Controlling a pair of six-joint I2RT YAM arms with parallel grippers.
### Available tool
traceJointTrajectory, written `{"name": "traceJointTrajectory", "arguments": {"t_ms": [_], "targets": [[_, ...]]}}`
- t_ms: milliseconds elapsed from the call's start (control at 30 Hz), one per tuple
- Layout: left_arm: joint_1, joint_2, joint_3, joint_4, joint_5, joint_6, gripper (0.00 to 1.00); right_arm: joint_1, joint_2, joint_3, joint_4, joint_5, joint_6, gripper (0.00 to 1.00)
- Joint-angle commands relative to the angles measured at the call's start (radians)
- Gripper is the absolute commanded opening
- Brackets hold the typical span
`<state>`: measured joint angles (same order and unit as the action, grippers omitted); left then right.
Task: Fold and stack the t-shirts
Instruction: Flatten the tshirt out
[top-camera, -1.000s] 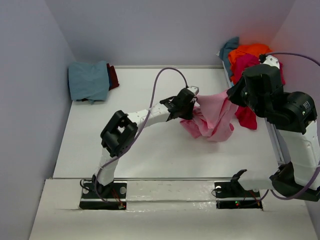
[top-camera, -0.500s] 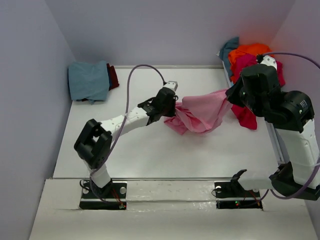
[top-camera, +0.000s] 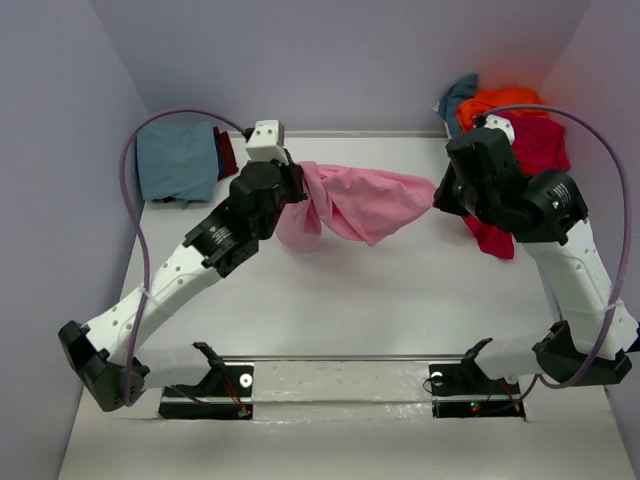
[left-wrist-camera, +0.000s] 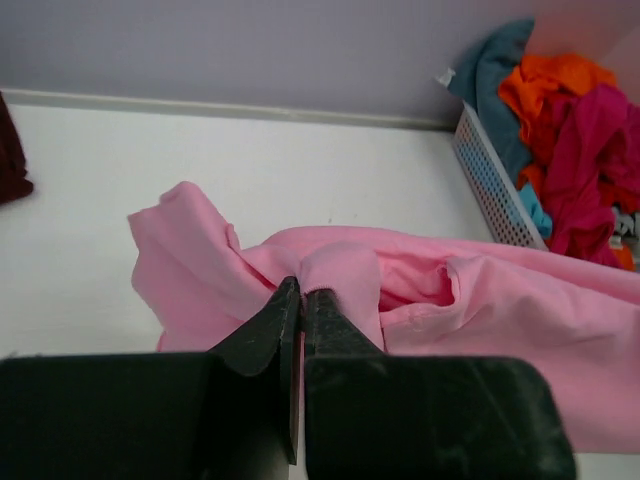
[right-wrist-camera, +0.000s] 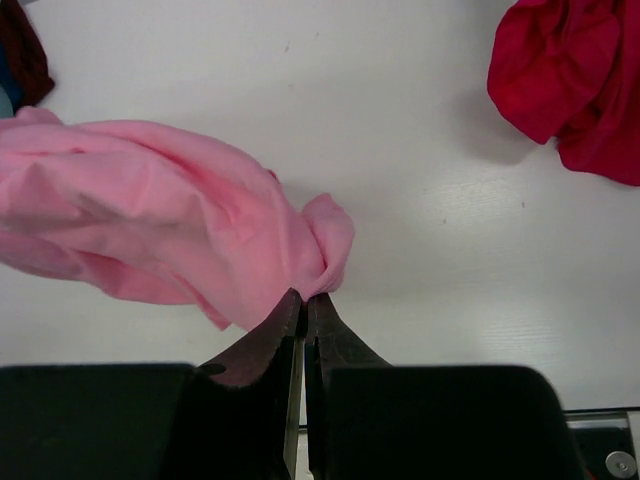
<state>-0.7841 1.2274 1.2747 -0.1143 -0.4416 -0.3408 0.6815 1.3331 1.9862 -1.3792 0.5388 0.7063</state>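
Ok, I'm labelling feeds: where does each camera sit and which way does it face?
Top external: above, behind the bases, looking down; both arms show.
Left wrist: on the left hand, facing the basket; its shut fingers show.
Right wrist: on the right hand, facing the table; shut fingers show.
Shared: the pink t-shirt, pinched in both.

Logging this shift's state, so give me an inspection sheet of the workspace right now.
Surface: white table.
Job's things: pink t-shirt stretched between both grippers; teal-blue t-shirt folded far left, dark red cloth at its right edge; orange t-shirt and crimson t-shirt heaped in white mesh basket, far right.
Clutter: nothing seen.
Grippers: left gripper shut on pink t-shirt; right gripper shut on it too.
Cables: purple cable loops off each arm.
Surroundings: lilac walls.
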Motion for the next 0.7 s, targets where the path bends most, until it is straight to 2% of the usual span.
{"name": "traceJointTrajectory", "arguments": {"t_ms": [0, 167, 333, 367, 400, 467, 500, 600, 667], "targets": [[-0.003, -0.153, 0.051, 0.011, -0.169, 0.006, 0.06, 0.004, 0.026, 0.014, 0.051, -0.022, -0.047, 0.07], [-0.014, -0.246, 0.017, -0.019, -0.226, 0.011, 0.06, 0.004, 0.078, -0.001, 0.083, -0.051, -0.082, 0.07], [-0.014, -0.169, -0.04, -0.073, -0.133, -0.055, 0.08, 0.004, 0.167, 0.069, 0.057, -0.025, -0.096, 0.07], [-0.014, -0.157, -0.055, -0.073, -0.112, -0.075, 0.13, 0.004, 0.181, 0.083, 0.049, -0.016, -0.096, 0.07], [-0.014, -0.143, -0.093, -0.071, -0.088, -0.095, 0.38, 0.004, 0.196, 0.097, 0.039, -0.008, -0.097, 0.07], [-0.014, -0.097, -0.136, -0.047, -0.019, -0.119, 0.57, 0.004, 0.227, 0.129, 0.019, -0.007, -0.097, 0.07], [-0.014, -0.085, -0.182, -0.039, -0.003, -0.131, 0.76, 0.004, 0.248, 0.132, 0.016, -0.008, -0.096, 0.07], [-0.014, -0.045, -0.25, -0.004, 0.02, -0.153, 0.95, 0.004, 0.259, 0.12, 0.048, -0.019, -0.102, 0.07], [-0.014, -0.039, -0.274, 0.018, 0.029, -0.156, 0.98, 0.004, 0.279, 0.132, 0.049, -0.028, -0.105, 0.07]]}}
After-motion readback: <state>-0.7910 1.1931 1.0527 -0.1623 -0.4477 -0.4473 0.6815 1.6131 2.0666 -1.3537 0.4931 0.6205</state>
